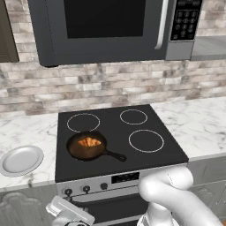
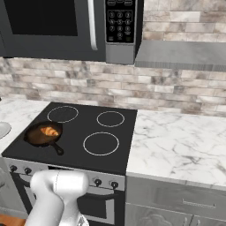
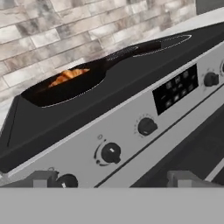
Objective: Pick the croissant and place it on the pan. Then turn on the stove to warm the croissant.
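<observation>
**Golden croissant in pan, fingers wide at knobs**

Golden croissant is sitting in the pan on the stove's front-left burner. Fingers are standing wide apart, gripping nothing, hovering low before the silver front panel near the leftmost knob. Second knob is showing just beside. Grey plate is lying on the countertop left of the stove.
</observation>
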